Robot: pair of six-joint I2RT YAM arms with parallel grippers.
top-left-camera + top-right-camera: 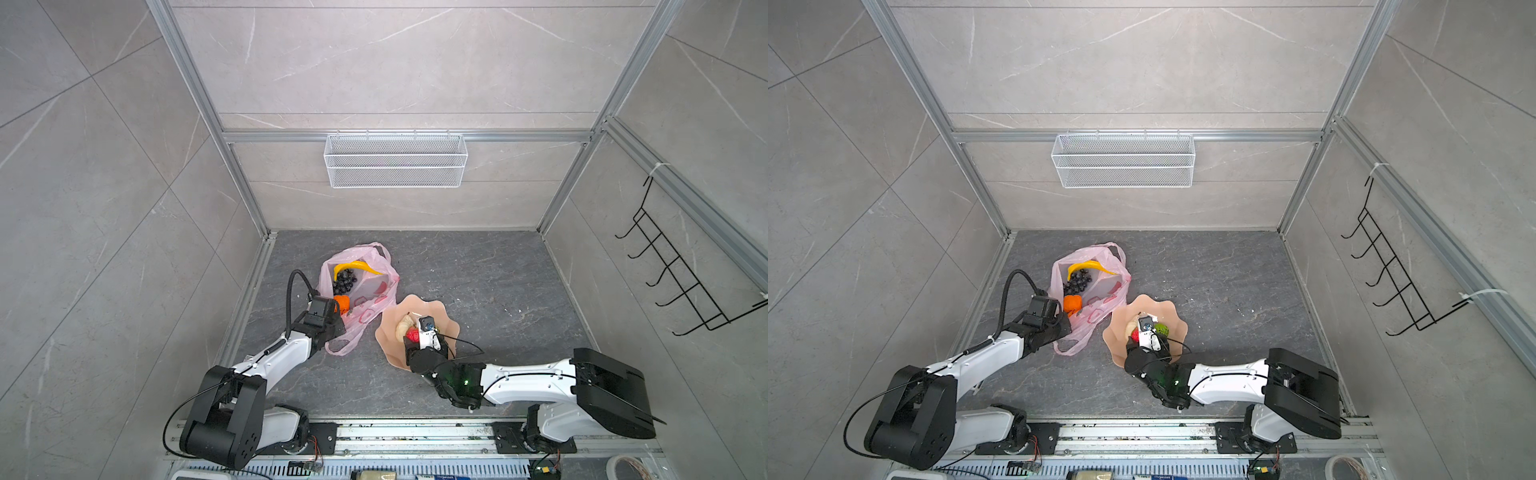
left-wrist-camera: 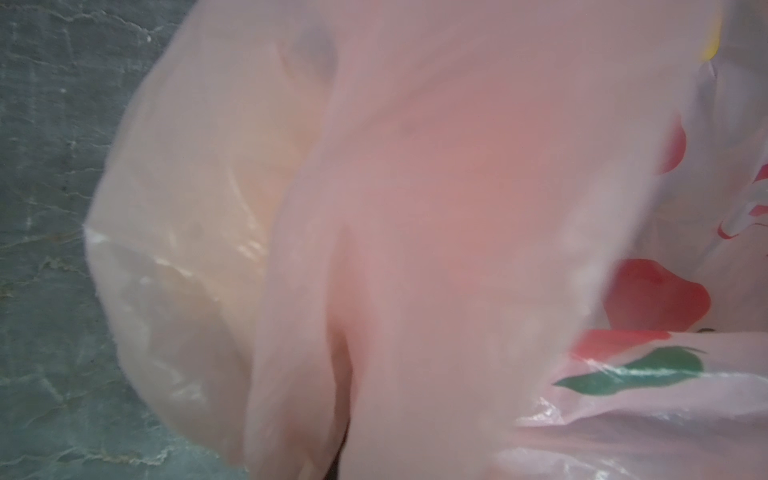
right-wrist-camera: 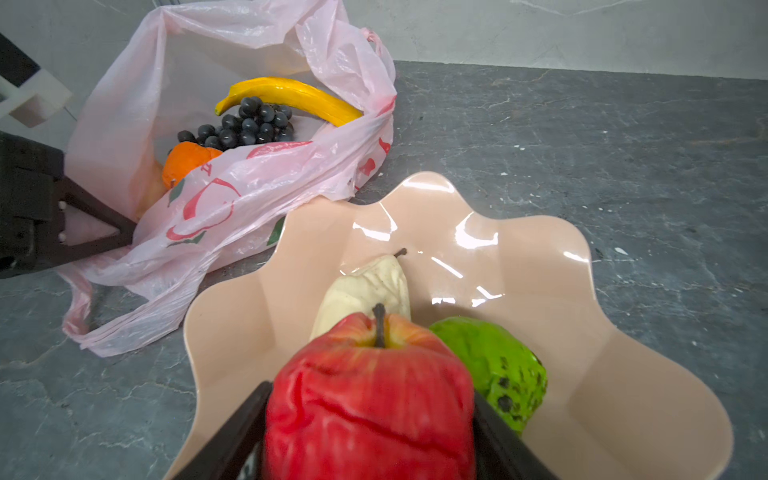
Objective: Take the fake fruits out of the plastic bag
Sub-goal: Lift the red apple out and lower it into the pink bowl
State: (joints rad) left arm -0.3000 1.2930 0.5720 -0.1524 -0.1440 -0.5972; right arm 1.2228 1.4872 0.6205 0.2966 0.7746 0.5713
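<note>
Left hand pinching bag; right hand at plate with apple.
Left hand [image 3: 120,235] is closed on the near edge of the plastic bag [image 1: 374,291], which lies open on the counter [image 1: 478,270] with banana [image 1: 353,266], grape bunch [image 1: 344,281] and orange [image 1: 341,302] inside. Against it, the peach plate [image 1: 432,307] holds a cream fruit [image 3: 370,282] and a bumpy green fruit [image 3: 494,365]. There the right hand [image 3: 370,390] grips the red apple [image 1: 412,334].

Blurred plastic bag [image 2: 415,208] fills the left wrist view; an edge crops the red apple [image 3: 370,399].
</note>
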